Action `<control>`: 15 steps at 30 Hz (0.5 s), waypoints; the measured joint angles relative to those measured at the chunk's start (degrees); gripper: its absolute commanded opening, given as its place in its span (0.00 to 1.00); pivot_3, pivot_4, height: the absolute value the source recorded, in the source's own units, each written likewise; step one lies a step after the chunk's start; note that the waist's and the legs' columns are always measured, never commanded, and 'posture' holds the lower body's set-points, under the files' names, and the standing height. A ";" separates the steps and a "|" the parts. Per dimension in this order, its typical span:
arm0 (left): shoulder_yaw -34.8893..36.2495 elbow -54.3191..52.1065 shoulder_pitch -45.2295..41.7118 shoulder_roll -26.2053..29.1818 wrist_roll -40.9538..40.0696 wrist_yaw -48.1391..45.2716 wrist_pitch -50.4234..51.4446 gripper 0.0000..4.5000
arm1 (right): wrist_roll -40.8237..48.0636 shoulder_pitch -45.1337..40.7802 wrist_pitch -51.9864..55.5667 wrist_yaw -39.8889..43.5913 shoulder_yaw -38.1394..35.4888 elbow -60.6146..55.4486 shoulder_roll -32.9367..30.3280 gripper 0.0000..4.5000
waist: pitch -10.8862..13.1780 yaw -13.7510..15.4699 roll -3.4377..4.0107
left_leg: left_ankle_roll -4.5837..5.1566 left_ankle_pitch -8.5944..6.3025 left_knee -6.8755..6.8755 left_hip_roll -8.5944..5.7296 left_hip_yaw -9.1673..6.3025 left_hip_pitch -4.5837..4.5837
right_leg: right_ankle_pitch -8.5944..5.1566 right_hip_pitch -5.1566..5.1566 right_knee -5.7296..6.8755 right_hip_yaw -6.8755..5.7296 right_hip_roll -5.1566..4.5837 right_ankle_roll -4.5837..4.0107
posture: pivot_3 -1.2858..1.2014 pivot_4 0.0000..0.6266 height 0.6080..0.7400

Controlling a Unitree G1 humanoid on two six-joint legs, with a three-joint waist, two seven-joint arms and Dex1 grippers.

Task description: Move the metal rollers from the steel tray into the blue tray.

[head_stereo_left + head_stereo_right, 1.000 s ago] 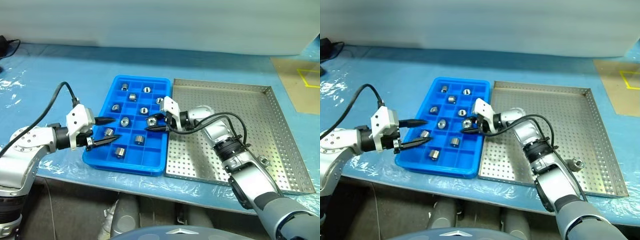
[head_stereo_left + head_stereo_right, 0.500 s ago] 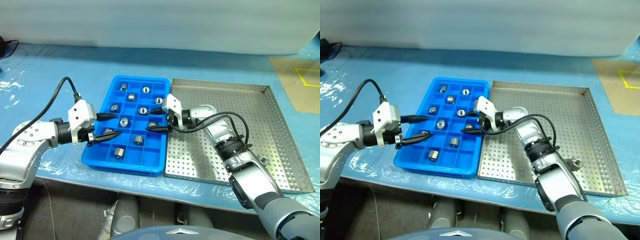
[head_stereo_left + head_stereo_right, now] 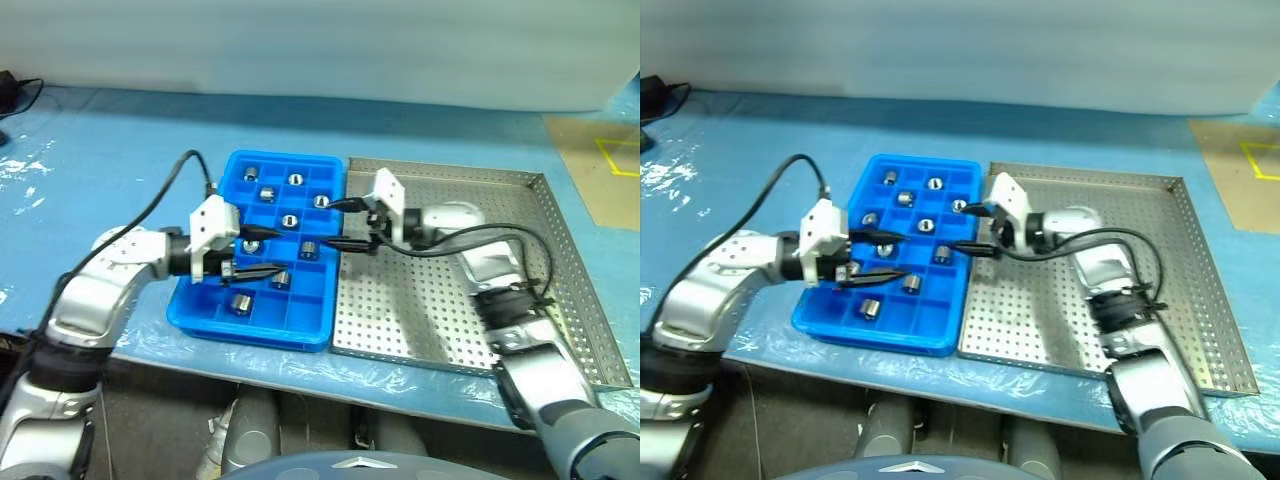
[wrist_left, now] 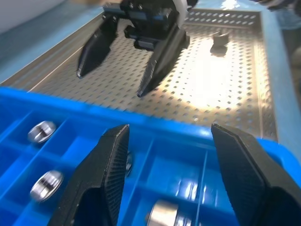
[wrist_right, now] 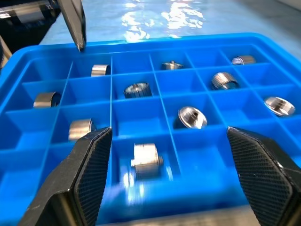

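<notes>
The blue tray (image 3: 258,315) is glossy moulded plastic, cut by thin walls into a grid of small square cells, and it sits left of the centre of the frame. Short, shiny metal rollers (image 5: 146,158) lie singly in about ten of those cells, some on their sides, some showing a dark bore. Touching its right edge is the steel tray (image 3: 560,260), a dull silver sheet with low folded rims and a floor peppered with small round holes. One roller (image 4: 218,39) stands alone on that perforated floor, near its right edge in the left wrist view.

The left gripper (image 3: 262,252) hangs over the middle cells of the blue tray, its black tapered jaws partly spread with nothing between them. The right gripper (image 3: 352,224) hovers over the seam where the two trays meet, jaws spread wide and empty; their inner faces are cross-hatched.

Everything rests on a bench (image 3: 100,150) wrapped in pale blue, wrinkled film that glints in places. A brown board (image 3: 600,175) with yellow tape lines lies at the upper right, and a pale wall (image 3: 320,40) runs behind.
</notes>
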 measured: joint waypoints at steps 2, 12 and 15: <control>-1.95 1.88 -1.67 -2.05 0.45 -1.35 -1.08 0.65 | 0.83 2.86 2.86 -0.04 -1.18 -4.76 -3.28 0.89 | -0.01 -1.14 -0.01 | -0.02 0.01 -0.03 0.01 0.01 0.04 | 0.00 0.00 0.00 0.00 0.06 0.00 | 0.44 0.24 1.00; -9.57 15.84 -10.49 -13.09 3.19 -9.33 -8.91 0.65 | 5.05 23.59 14.41 -6.39 -15.37 -22.86 -15.95 0.89 | -0.01 -5.39 -0.01 | 0.24 -0.14 -0.03 -0.02 0.04 0.33 | 0.00 0.15 -0.02 0.27 0.08 0.02 | 0.34 0.24 1.00; -10.38 19.85 -12.41 -15.41 3.84 -11.32 -11.01 0.65 | 5.01 30.06 14.87 -9.59 -21.41 -23.78 -16.36 0.89 | -0.01 -6.42 0.00 | 0.30 -0.18 0.03 -0.03 0.06 0.34 | 0.00 0.19 -0.04 0.29 0.09 0.04 | 0.33 0.24 1.00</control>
